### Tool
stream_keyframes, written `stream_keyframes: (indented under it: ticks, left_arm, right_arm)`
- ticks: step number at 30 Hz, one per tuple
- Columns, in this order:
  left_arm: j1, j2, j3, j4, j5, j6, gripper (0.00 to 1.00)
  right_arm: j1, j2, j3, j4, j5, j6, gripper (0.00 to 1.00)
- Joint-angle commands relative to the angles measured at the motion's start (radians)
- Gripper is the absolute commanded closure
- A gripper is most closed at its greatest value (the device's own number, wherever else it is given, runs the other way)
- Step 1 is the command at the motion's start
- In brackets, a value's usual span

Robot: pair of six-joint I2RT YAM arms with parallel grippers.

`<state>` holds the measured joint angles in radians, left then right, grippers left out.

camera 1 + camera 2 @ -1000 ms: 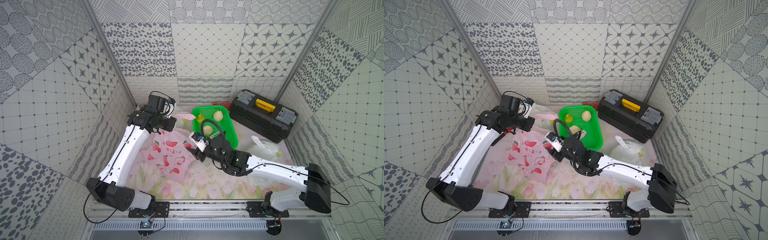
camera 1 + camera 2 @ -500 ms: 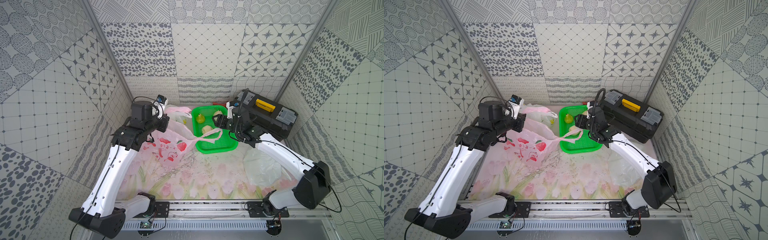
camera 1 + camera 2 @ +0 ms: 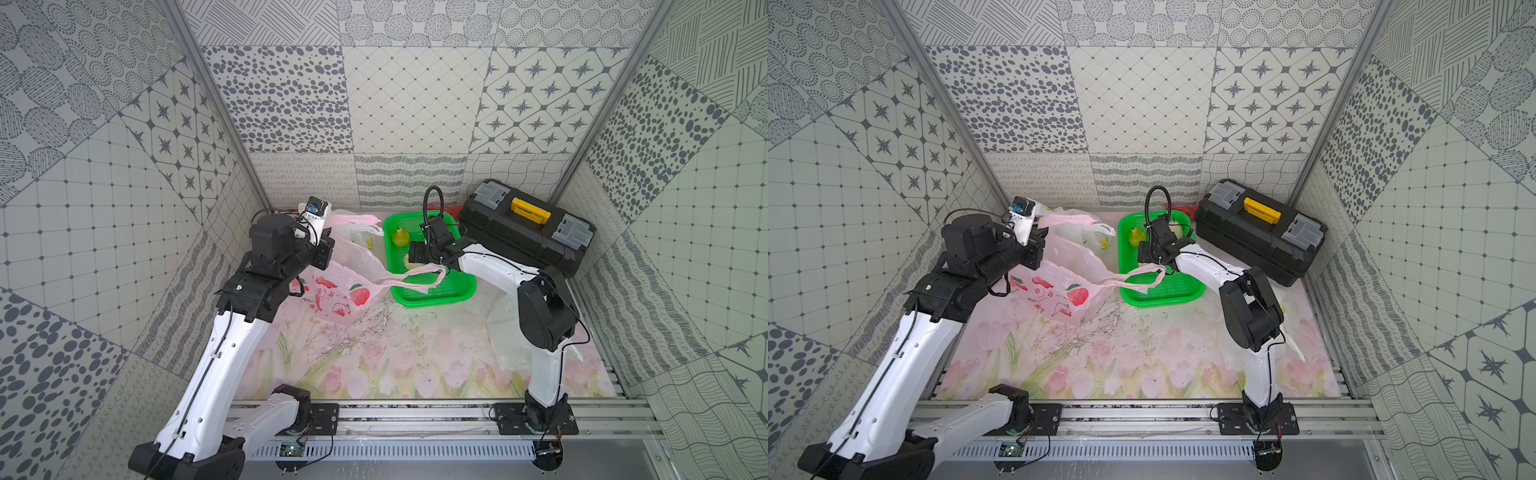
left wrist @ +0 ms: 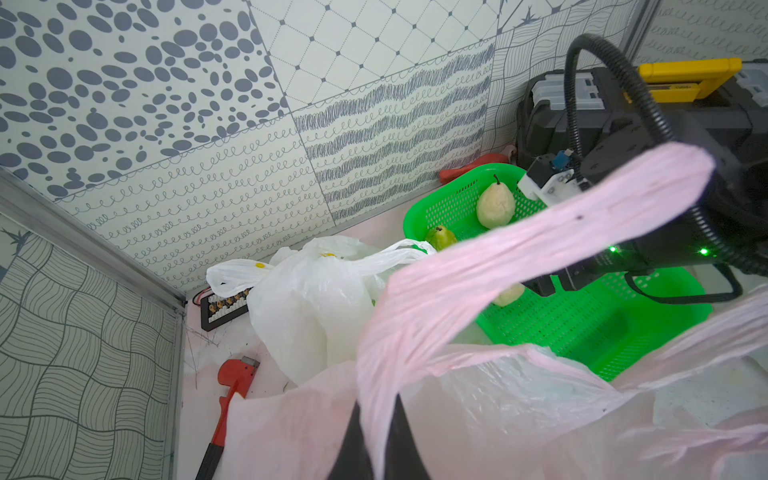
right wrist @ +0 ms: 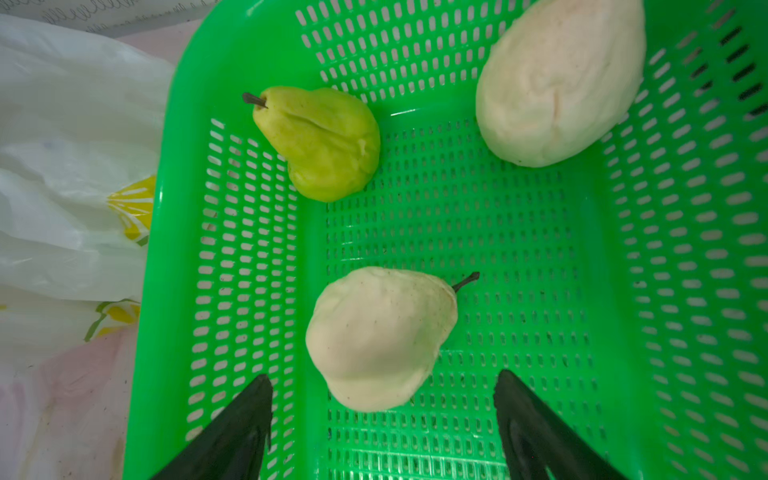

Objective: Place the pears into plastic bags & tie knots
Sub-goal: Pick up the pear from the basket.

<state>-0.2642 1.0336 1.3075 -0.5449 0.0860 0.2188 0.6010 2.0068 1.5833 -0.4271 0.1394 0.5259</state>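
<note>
In both top views your left gripper [image 3: 328, 255] is clamped on a handle of the pink bag [image 3: 338, 297], whose body sags just below it. Another strip of that bag lies draped across the green basket [image 3: 436, 300], beside your right arm. Your right gripper [image 3: 1146, 258] hovers inside the basket, directly over a cream pear [image 3: 408, 262], with the green pear [image 3: 1136, 237] just beyond it. From up here you cannot tell how wide its jaws stand. The toolbox [image 3: 1258, 228] sits behind that gripper, apart from it.

In the left wrist view, the two dark fingers [image 4: 353, 451] are pressed together with the pink handle pinched between them. Ahead of them the white bag [image 4: 311, 299] slumps near the basket.

In the right wrist view, your right gripper [image 5: 384, 376] stands wide open and holds nothing. The cream pear [image 5: 378, 336] lies on the basket floor between the fingertips [image 5: 249, 415], with a gap on either side, touching neither. The green pear [image 5: 320, 141] and a second cream pear [image 5: 557, 79] lie farther ahead.
</note>
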Motion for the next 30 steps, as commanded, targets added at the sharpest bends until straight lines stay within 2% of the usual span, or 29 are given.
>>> stream_keyframes:
  ticks: [1,5,10,14,17,18,22,23,27,30]
  left_arm:
    - [0.012,-0.021,-0.035,0.08,0.064,-0.014,1.0]
    - [0.013,-0.037,-0.053,0.077,0.09,-0.027,1.0]
    - [0.017,-0.073,-0.081,0.077,0.122,-0.022,1.0]
    - [0.029,-0.089,-0.102,0.076,0.154,-0.037,1.0]
    - [0.031,-0.088,-0.113,0.081,0.179,-0.057,1.0]
    - [0.031,-0.084,-0.116,0.083,0.186,-0.066,1.0]
    - [0.03,-0.067,-0.114,0.072,0.198,-0.076,1.0]
    - [0.031,-0.065,-0.114,0.068,0.2,-0.075,1.0]
    - [0.03,-0.046,-0.114,0.043,0.233,-0.076,1.0]
    - [0.031,-0.026,-0.114,0.029,0.263,-0.092,1.0]
  right_arm:
    - [0.023,0.075,0.089,-0.03,0.029,-0.023,0.12]
    - [0.036,0.179,0.207,-0.121,0.111,-0.022,0.12]
    - [0.036,0.268,0.324,-0.213,0.181,-0.018,0.17]
    - [0.034,0.273,0.325,-0.234,0.199,-0.015,0.2]
    - [0.026,0.261,0.304,-0.225,0.181,-0.018,0.29]
    - [0.021,0.252,0.294,-0.217,0.172,-0.022,0.36]
    - [0.005,0.136,0.162,-0.087,0.105,-0.026,0.62]
    - [0.002,0.103,0.129,-0.056,0.09,-0.024,0.66]
    - [-0.012,-0.055,0.004,0.019,0.017,-0.039,0.69]
    - [-0.014,-0.237,-0.134,0.124,-0.07,-0.066,0.69]
